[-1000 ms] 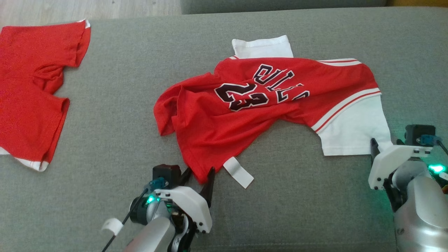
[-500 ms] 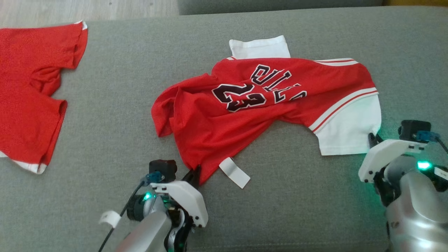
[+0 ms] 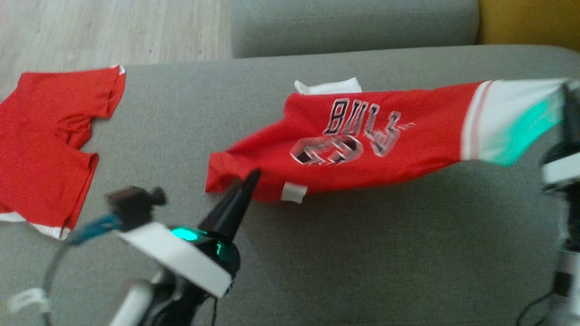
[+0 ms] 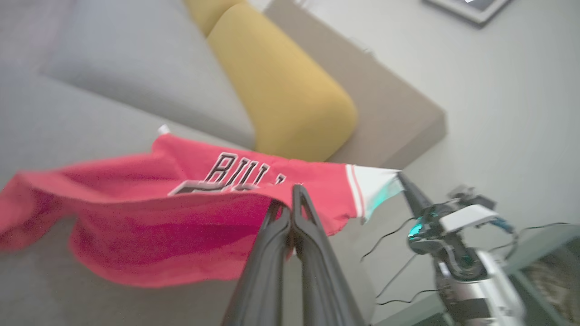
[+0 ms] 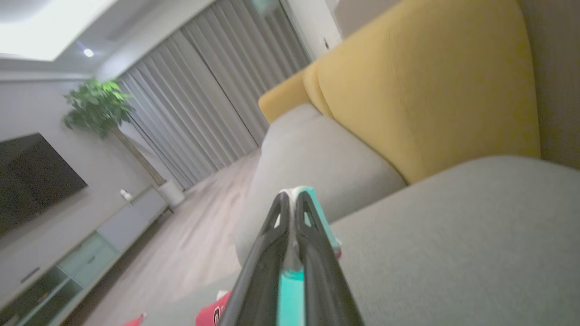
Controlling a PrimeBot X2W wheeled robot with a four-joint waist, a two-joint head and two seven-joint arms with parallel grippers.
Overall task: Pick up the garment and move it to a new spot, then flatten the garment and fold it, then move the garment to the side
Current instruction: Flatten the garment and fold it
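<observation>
The garment is a red jersey [image 3: 362, 136] with black-and-white lettering and white sleeves. It hangs stretched above the grey sofa seat [image 3: 362, 253] between my two grippers. My left gripper [image 3: 254, 173] is shut on the red bottom hem near a white label [image 3: 293, 192]; the left wrist view shows its fingertips [image 4: 290, 190] pinching the jersey [image 4: 181, 208]. At the far right, blurred, my right gripper [image 3: 566, 90] is shut on the white sleeve [image 3: 512, 117]. In the right wrist view its fingers [image 5: 292, 197] are closed with pale cloth between them.
Red shorts [image 3: 45, 136] lie flat on the left end of the seat. A grey back cushion [image 3: 353, 22] and a yellow cushion [image 3: 530, 22] stand behind the jersey. Wooden floor [image 3: 113, 27] lies beyond the sofa's far left.
The left gripper closed on the hem. Both grippers rose and lifted the jersey off the seat, pulling it taut. The head camera has tilted up.
</observation>
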